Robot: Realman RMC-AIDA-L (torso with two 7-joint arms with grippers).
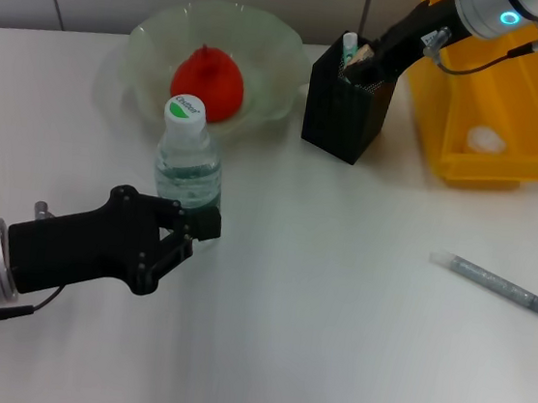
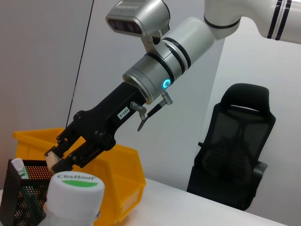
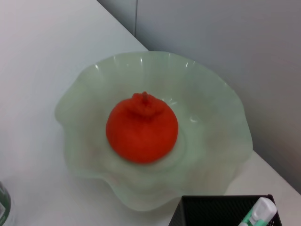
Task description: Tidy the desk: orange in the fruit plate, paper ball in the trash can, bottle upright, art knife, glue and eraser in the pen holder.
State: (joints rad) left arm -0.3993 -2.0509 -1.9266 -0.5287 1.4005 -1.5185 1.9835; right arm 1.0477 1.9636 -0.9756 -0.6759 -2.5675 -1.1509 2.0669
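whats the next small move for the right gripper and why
Probably open and let go: the right gripper hovers over the pen holder with a small tan block, likely the eraser, pinched between its fingers. The left gripper sits at the upright bottle.

Bottle (image 2: 75, 200), cap top: green half-disc below dark brand lettering reading "Cestbon", legible in the left wrist view; the same cap (image 1: 186, 109) in the head view carries the lettering too small to read.

Right gripper (image 2: 59, 157), black housing: small white sticker with dark characters, not legible.

Bottle label: print visible in the head view, unreadable.

No other readable text.
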